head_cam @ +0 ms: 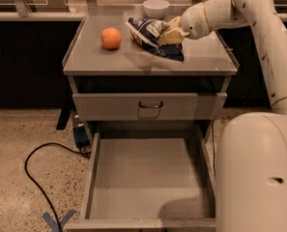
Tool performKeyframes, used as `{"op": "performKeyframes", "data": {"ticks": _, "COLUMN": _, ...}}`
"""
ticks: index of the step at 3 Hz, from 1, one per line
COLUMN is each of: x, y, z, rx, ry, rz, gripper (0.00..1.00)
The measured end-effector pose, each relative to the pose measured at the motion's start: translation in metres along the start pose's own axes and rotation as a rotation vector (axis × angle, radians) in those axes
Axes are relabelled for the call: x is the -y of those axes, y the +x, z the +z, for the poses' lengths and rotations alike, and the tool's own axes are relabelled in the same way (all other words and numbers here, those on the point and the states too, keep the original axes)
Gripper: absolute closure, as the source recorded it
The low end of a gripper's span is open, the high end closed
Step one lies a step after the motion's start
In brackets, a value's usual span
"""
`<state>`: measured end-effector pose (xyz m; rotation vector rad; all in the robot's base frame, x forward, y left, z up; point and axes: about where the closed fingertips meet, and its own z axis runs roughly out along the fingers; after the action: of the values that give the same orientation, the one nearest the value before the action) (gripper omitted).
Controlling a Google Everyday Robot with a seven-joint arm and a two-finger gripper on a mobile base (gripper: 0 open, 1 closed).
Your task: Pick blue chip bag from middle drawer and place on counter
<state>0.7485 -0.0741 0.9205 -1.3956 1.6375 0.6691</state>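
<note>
I am watching my tan gripper [171, 33] clamping the crinkly dark-blue foil chip bag [147, 31] over the flat grey metal counter [99, 58], near a smooth orange ball [111, 37]; the shallow grey drawer tray [148, 178] is sitting open

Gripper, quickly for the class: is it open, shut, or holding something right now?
Gripper: shut on the blue chip bag, over the counter.

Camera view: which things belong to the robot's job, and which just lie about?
Job: dark-blue crinkly foil chip bag in the gripper over grey metal counter; open grey metal drawer.
Lying about: round orange fruit; white bowl; black floor cable.
</note>
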Motion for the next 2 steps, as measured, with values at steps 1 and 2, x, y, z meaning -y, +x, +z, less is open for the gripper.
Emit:
{"op": "performKeyframes", "data": {"ticks": 1, "x": 0.061, "y": 0.032, "z": 0.032, "rx": -0.071, "ry": 0.130, "rz": 0.056, "gripper": 1.00}}
{"op": "performKeyframes", "data": {"ticks": 2, "x": 0.113, "y": 0.035, "z": 0.030, "rx": -0.117, "ry": 0.321, "rz": 0.067, "gripper": 1.00}}
